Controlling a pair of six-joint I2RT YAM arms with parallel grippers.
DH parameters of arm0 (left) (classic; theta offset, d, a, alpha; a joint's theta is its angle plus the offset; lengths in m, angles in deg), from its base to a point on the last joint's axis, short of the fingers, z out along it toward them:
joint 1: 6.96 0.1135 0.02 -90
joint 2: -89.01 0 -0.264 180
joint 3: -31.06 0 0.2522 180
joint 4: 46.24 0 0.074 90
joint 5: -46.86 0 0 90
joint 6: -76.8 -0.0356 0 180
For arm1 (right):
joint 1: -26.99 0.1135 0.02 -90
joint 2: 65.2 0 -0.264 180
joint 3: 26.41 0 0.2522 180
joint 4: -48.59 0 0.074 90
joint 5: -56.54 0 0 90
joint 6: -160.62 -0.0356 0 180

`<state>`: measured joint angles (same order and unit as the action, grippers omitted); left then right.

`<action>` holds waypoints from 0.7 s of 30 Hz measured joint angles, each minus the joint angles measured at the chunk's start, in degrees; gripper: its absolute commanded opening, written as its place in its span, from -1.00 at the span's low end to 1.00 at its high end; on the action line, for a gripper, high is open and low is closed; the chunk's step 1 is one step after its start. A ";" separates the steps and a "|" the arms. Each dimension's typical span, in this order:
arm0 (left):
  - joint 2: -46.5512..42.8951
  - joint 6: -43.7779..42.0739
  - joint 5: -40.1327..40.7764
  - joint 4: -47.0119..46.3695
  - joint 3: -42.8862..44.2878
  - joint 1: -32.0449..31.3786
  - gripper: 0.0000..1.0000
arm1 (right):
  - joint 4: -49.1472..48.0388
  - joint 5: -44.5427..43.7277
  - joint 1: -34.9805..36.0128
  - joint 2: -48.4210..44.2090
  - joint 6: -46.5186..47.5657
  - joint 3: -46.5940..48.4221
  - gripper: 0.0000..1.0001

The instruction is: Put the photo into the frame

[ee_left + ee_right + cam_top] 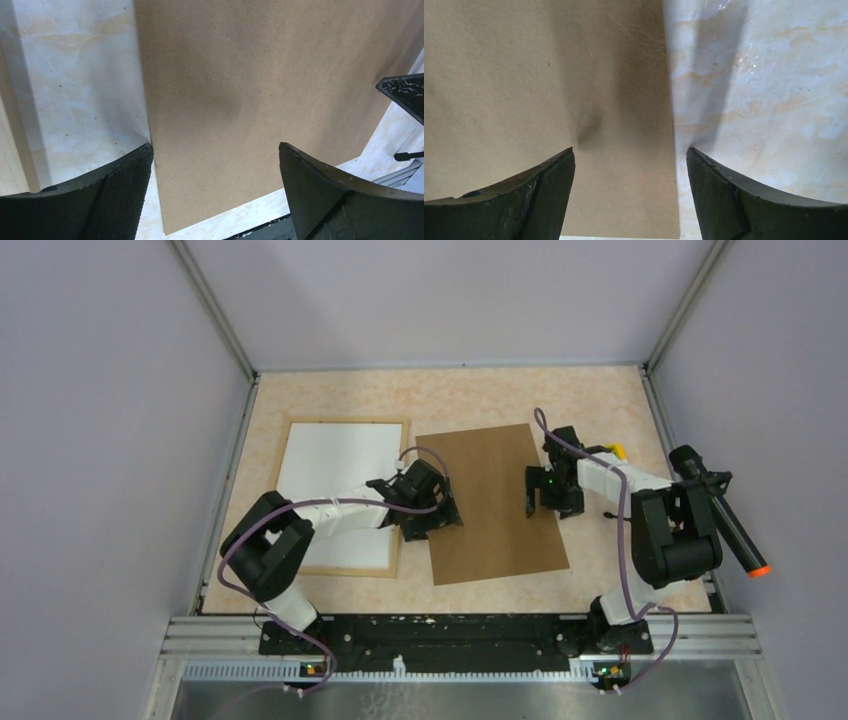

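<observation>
Both claws wide, nothing held. Left claw (428,523) straddles the left edge of the brown backing board (490,510), and right claw (548,504) straddles its right edge. The board lies flat mid-table (600,400). The frame (345,421) sits by the table's left edge, with a white sheet (335,490) filling it. Photo: no sunflower print in any view, so I can't say where it is. My read: board pickup step, two-sided. Next move needs both pinches on the thin edges, then a level lift.
</observation>
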<state>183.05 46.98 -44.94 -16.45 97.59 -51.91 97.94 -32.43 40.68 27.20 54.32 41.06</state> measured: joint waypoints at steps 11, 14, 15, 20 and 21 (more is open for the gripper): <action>3.26 -0.13 5.09 7.13 5.53 -0.63 0.97 | 0.79 1.88 0.00 0.72 2.36 0.85 0.61; 3.98 -0.31 7.96 9.25 6.67 -0.63 0.98 | 0.92 1.86 0.00 0.92 2.49 0.98 0.55; 4.44 -0.31 8.79 9.81 7.26 -0.66 0.97 | 1.07 1.81 0.00 1.11 2.56 1.18 0.53; 5.95 -0.61 10.14 10.78 8.98 -1.25 0.98 | 1.14 1.66 0.02 1.51 2.60 1.46 0.44; 5.95 -0.90 9.75 10.32 8.90 -1.25 0.97 | 1.07 1.68 0.09 1.51 2.58 1.46 0.41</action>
<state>189.00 46.08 -35.19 -6.14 106.49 -53.16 99.01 -30.74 40.77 28.71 56.90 42.53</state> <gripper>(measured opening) 0.987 0.734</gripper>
